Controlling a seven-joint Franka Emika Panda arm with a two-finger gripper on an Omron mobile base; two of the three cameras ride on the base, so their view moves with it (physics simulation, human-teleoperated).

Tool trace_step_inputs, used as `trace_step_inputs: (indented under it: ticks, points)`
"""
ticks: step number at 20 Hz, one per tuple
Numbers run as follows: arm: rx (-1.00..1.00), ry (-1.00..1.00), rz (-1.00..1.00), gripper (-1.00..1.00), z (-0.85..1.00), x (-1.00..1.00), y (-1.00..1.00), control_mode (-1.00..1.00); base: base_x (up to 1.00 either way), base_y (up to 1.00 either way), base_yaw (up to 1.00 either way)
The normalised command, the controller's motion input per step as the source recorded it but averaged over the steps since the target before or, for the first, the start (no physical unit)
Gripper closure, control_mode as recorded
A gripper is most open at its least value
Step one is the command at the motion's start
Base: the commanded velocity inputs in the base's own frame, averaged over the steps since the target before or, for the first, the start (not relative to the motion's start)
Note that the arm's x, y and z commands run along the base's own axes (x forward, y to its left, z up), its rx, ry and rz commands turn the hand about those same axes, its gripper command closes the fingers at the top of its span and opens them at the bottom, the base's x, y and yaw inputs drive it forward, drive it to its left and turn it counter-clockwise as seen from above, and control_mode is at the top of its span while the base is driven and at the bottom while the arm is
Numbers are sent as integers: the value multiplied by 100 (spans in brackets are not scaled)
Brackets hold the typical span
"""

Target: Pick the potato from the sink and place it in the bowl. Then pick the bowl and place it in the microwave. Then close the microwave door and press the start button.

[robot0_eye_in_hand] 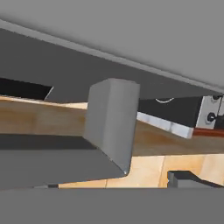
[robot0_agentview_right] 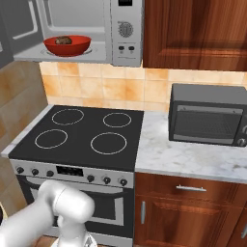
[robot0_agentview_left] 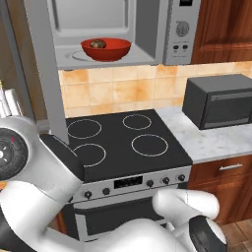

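Now, with the bowl [robot0_agentview_left: 106, 49] holding the potato [robot0_agentview_left: 97, 44] on the microwave [robot0_agentview_left: 147, 34] floor, keep the jaws wide and push the microwave door [robot0_agentview_left: 47, 74] near its free edge until flush.

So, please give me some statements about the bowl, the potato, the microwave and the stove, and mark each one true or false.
1. The bowl sits inside the microwave. True.
2. The potato lies on the stove. False: it lies in the bowl.
3. The microwave door is shut. False: it stands open, swung to the left.
4. A dark countertop oven stands on the counter to the right of the stove. True.
5. A pot stands on a burner. False: all four burners are bare.
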Motion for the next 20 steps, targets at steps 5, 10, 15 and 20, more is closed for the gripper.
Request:
trace_step_inputs:
  ticks: [5, 10, 15, 20]
  points:
    - [4, 0, -20, -100, 0, 46, -43, -100, 0, 0, 0]
    - [15, -2, -10, -100, 5, 0, -100, -100, 0, 0, 0]
    - [15, 0, 0, -100, 0, 27, -100, -100, 0, 0, 0]
    - [15, 0, 0, -100, 0, 71, -100, -100, 0, 0, 0]
